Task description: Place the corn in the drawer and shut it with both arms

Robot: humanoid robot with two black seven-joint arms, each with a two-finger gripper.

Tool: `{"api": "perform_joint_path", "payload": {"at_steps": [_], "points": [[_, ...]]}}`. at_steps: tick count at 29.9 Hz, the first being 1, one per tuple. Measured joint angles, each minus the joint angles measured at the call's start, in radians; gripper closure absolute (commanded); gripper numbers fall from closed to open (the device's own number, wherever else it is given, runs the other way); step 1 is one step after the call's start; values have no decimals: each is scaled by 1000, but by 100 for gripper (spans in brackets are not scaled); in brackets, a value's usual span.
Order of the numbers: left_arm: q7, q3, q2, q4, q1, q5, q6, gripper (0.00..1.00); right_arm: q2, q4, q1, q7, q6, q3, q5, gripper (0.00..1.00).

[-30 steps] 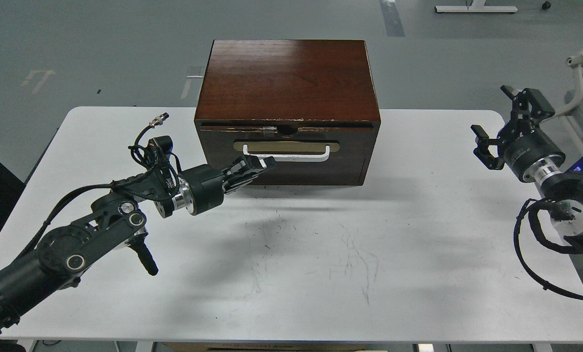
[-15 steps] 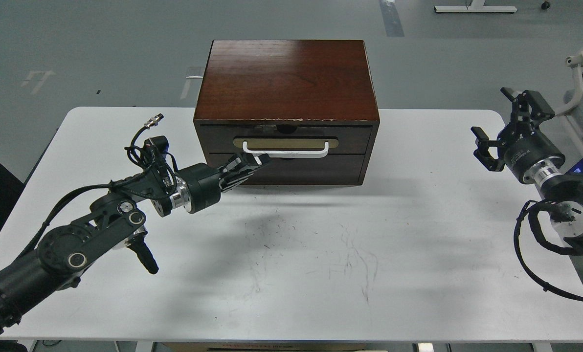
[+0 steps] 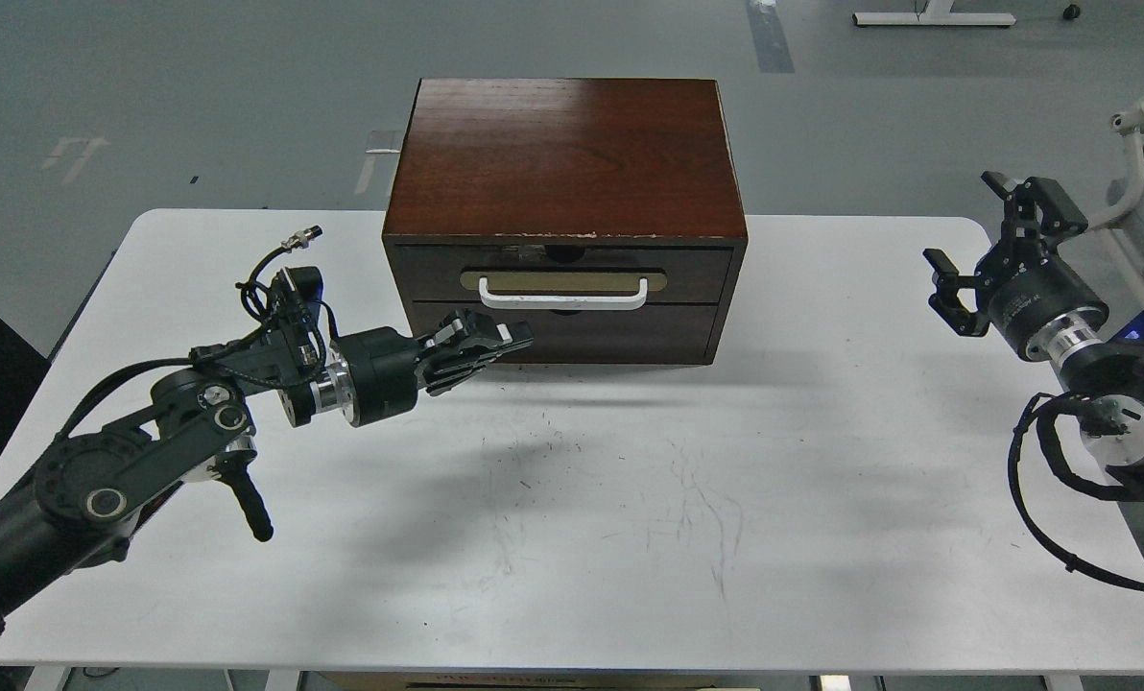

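we find the drawer [image 3: 562, 274] sitting flush in the front of the dark brown wooden cabinet [image 3: 564, 154], which stands at the rear centre of the white table [image 3: 822, 499]. the corn is not visible anywhere in this view; we judge it is inside the shut drawer, though that cannot be confirmed.

our left gripper [image 3: 507, 337] hangs just below and left of the white bar handle [image 3: 562, 294], in front of the plain lower panel [image 3: 572, 333] and clear of the handle. its fingers lie close together with nothing between them, as far as the dark view allows. our right gripper [image 3: 973, 240] is held well apart at the right table edge, fingers spread wide and empty.

handling assessment: the drawer front is rigid wood and should take a firm push without harm; its chipped top edge is best avoided. the bar handle is the sound place to grip. the cob, should it need handling, would be stiff, rounded and inclined to roll, so we would take it across its thick middle.
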Motion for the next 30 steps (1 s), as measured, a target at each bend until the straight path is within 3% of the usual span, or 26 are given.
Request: {"api": "perform_joint_path", "payload": {"at_steps": [2,3,4,10,15,30], "points": [[-9,-24,30,-30,1,-53,-2,21,-1,1,0,0,0,1,0,0],[-15,-46,43,-44,1,-96,-3,3,-3,3,0,0,0,3,0,0],[-19,-67,51,-51,1,-131,-3,1,-6,4,0,0,0,6,0,0],[-19,-269,64,-50,-1,-320,-3,1,-16,5,1,0,3,14,0,0],[-19,-383,76,20,5,-345,-3,1,-10,2,3,0,3,17,0,0],[17,-396,103,201,215,-569,-3,1,45,-2,2,0,-8,21,0,0]]}}
